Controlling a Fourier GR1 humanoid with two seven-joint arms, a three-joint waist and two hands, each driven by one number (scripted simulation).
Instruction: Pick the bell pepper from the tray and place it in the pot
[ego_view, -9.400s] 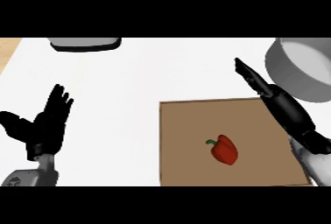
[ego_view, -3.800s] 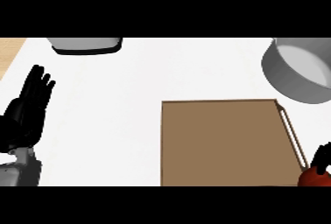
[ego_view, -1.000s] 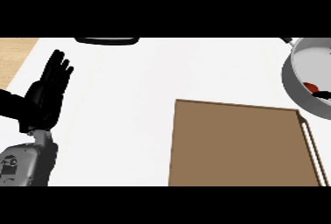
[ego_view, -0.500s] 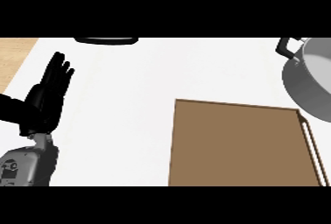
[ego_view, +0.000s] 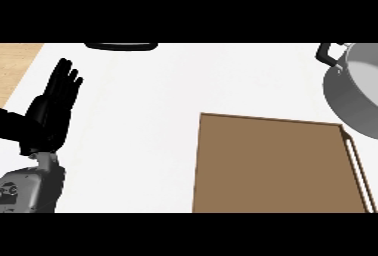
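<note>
- My black left hand (ego_view: 50, 112) rests open, fingers up, at the white worktop's (ego_view: 162, 90) left, out of the way.
- The flat brown tray (ego_view: 273, 165) holds no bell pepper; I judge it sits inside the round grey metal pot (ego_view: 354, 95), unseen.
- My right hand is out of view.

A single head view looks steeply down at the desk (ego_view: 221, 75) from close above: tray (ego_view: 273, 165) low right, pot (ego_view: 354, 100) cut by the right edge, left hand (ego_view: 52, 110) at left.
</note>
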